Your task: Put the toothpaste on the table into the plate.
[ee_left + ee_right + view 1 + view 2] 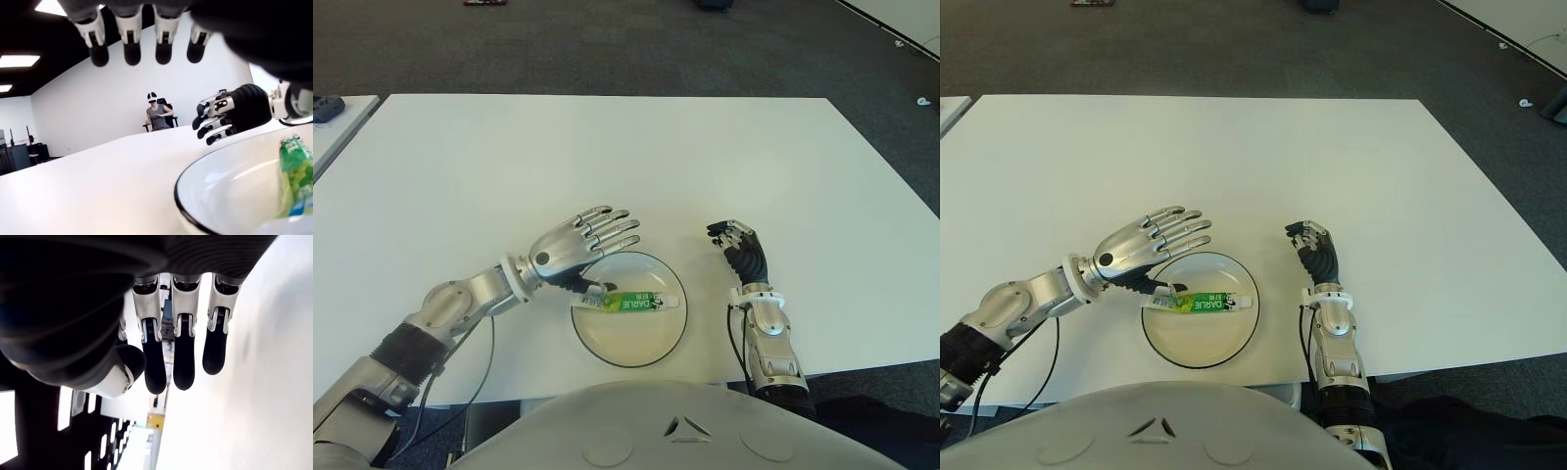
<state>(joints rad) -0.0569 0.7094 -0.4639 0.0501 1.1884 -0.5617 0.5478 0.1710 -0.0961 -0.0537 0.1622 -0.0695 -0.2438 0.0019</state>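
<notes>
Item: small green-and-white plastic toothpaste tube point(631, 303), judged light, soft-walled, slightly slippery.
Location: lying flat inside the round white black-rimmed plate point(646, 348), just below the left hand point(582, 245).
Left hand: fingers spread wide, nothing held.
Right hand point(739, 250): beside the plate, loosely curled, nothing held.
Hold point: mid-body, pinched across the width.

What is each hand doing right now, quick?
Left hand: open, fingers spread over the plate, holding nothing.
Right hand: fingers loosely curled, empty, right of the plate.
</notes>
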